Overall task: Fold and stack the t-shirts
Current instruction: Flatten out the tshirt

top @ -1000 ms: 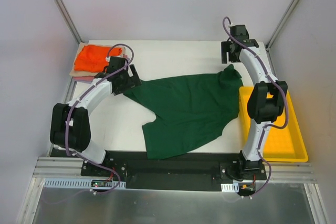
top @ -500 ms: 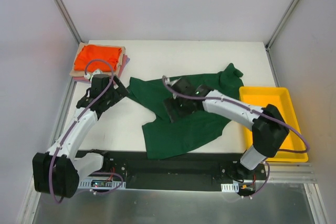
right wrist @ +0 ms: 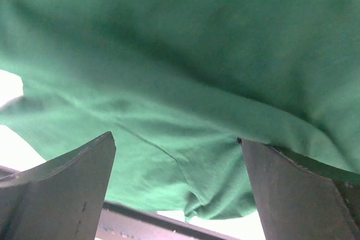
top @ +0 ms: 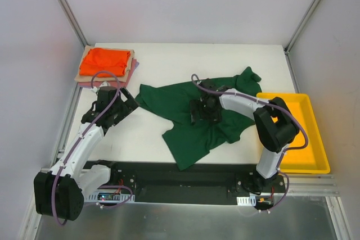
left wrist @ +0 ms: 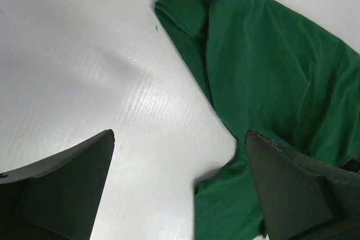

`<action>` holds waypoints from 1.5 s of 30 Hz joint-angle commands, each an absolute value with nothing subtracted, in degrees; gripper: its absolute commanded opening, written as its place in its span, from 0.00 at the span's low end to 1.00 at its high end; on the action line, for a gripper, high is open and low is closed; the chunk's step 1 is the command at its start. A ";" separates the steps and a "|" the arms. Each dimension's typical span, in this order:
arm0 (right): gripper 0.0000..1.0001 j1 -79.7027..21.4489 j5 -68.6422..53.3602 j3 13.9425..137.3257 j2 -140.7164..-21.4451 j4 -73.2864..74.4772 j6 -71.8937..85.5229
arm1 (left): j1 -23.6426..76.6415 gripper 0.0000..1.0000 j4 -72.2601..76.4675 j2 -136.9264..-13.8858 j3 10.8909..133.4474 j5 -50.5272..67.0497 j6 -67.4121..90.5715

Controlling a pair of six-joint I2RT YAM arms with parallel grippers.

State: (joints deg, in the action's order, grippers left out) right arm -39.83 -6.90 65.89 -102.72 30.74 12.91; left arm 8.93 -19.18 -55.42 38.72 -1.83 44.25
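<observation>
Flattening step: green t-shirt [top: 185, 102] is lying rumpled mid-frame, my right gripper [top: 197, 113] is pushing on its middle with fingers spread, left gripper [top: 128, 104] is spread and empty at its left edge; I'm judging the next move needs corner pinches to pull it flat.

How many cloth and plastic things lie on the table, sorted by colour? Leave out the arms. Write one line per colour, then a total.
green shirt: 1
orange shirt: 1
tan shirt: 1
pink shirt: 1
yellow tray: 1
Total: 5
</observation>
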 commanded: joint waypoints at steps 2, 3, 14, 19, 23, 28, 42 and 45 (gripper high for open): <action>0.96 -25.95 -1.59 71.43 -110.73 33.56 8.62 | 8.79 0.99 -17.67 -58.62 39.90 4.21 43.86; 0.96 -23.58 -0.71 75.02 -111.53 34.53 8.00 | 8.79 0.99 -17.14 -59.58 39.99 5.18 43.94; 0.96 -23.37 12.38 81.42 -98.81 41.22 -1.50 | 8.96 0.99 -12.22 -65.74 40.34 12.30 42.63; 0.96 -32.94 13.89 64.73 -85.89 41.83 6.56 | 9.05 0.99 -9.93 -67.41 41.39 13.19 41.22; 0.96 -41.12 9.51 55.21 -81.04 37.45 14.14 | 9.14 0.99 -8.62 -72.14 45.34 13.18 39.56; 0.94 -43.15 6.77 51.24 -85.68 33.57 18.01 | 9.32 0.99 -7.30 -81.54 52.63 16.51 38.06; 0.63 -42.28 10.63 45.53 -93.25 28.83 19.95 | 12.92 0.99 -7.38 -95.53 60.91 21.71 34.11; 0.32 -41.49 11.42 45.70 -92.47 28.30 20.13 | 13.27 0.99 -7.73 -95.36 60.56 21.89 33.22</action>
